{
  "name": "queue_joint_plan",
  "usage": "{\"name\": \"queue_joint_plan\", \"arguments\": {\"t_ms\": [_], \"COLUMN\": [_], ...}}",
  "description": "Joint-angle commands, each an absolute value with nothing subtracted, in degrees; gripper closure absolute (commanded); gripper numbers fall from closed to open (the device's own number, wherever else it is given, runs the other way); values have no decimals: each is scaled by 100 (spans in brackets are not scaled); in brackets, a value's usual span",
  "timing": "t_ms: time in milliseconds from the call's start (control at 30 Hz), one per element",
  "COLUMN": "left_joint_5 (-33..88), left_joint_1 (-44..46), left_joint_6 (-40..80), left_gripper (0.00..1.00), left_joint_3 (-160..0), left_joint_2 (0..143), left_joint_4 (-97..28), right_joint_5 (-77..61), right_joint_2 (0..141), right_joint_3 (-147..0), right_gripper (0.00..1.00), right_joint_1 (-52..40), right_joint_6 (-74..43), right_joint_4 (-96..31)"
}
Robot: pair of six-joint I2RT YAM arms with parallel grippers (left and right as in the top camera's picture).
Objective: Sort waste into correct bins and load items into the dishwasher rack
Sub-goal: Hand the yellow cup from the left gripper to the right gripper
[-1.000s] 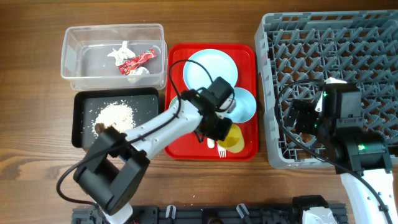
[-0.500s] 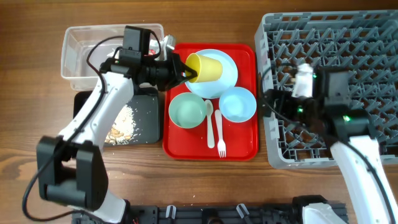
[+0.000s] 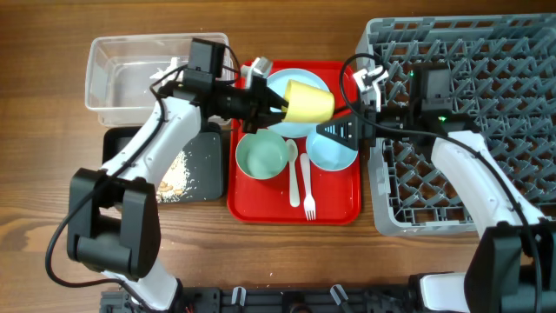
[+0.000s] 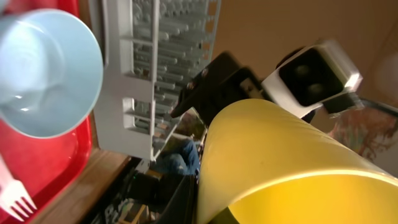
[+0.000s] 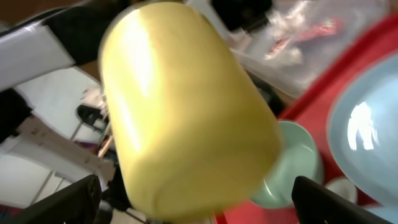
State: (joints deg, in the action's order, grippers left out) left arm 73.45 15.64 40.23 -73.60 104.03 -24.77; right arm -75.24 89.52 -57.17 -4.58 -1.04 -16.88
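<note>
My left gripper (image 3: 276,104) is shut on the small yellow cup (image 3: 310,103) and holds it on its side above the light blue plate (image 3: 291,81). The cup fills the left wrist view (image 4: 280,162) and the right wrist view (image 5: 186,106). My right gripper (image 3: 340,129) is open, its fingers (image 5: 205,205) spread on either side of the cup's base without closing on it. The pale green bowl (image 3: 262,156), light blue bowl (image 3: 334,152), white spoon (image 3: 294,169) and fork (image 3: 307,187) lie on the red tray (image 3: 261,207). The grey rack (image 3: 486,87) stands at the right.
The clear tub (image 3: 130,65) stands at the back left; the red wrapper (image 5: 317,28) and white tissue (image 5: 286,34) show in it. The black tray (image 3: 207,165) in front of the tub holds crumbly food scraps (image 3: 174,174). The left arm crosses over both bins.
My left gripper has carried the yellow cup up and towards the back, over the plate. My right gripper has swung left from the rack to the tray's right edge, up to the cup.
</note>
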Motion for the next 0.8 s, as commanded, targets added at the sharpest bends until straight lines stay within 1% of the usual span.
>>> {"name": "queue_joint_plan", "arguments": {"t_ms": [0,67,100,200,267,367,433,500,600,700,733,767], "left_joint_5": [7559,7557,7555,7535,7537,7540,7540,7540,7542,7542,7540,7537], "left_joint_1": [1752,1796,1806,1806,1806,1806,1806,1806,1806,1806,1806,1806], "left_joint_6": [4073,4075,4075,4075,4077,4080,4080,4080,4082,4082,4080,4077], "left_gripper": [96,96,96,96,96,96,96,96,96,96,95,92], "left_joint_3": [-7393,-7393,-7393,-7393,-7393,-7393,-7393,-7393,-7393,-7393,-7393,-7393], "left_joint_2": [10422,10422,10422,10422,10422,10422,10422,10422,10422,10422,10422,10422], "left_joint_4": [-2456,-2438,-2427,-2386,-2333,-2248,-2248,-2248,-2248,-2250,-2248,-2248], "right_joint_5": [-8309,-8311,-8309,-8311,-8313,-8311,-8311,-8309,-8307,-8307,-8307,-8305], "right_joint_2": [9043,9043,9043,9043,9043,9043,9043,9043,9043,9043,9043,9043], "right_joint_3": [-5806,-5806,-5806,-5806,-5806,-5806,-5806,-5806,-5806,-5806,-5806,-5806], "right_gripper": [0,2,5,20,27,28,32,32,37,38,38,38], "right_joint_1": [-467,-469,-495,-530,-530,-530,-530,-532,-552,-552,-552,-552], "right_joint_6": [-646,-921,-972,-1070,-1072,-1072,-1070,-1068,-1068,-1068,-1068,-1068], "right_joint_4": [-1094,-801,-731,-731,-733,-735,-733,-729,-729,-729,-729,-731]}}
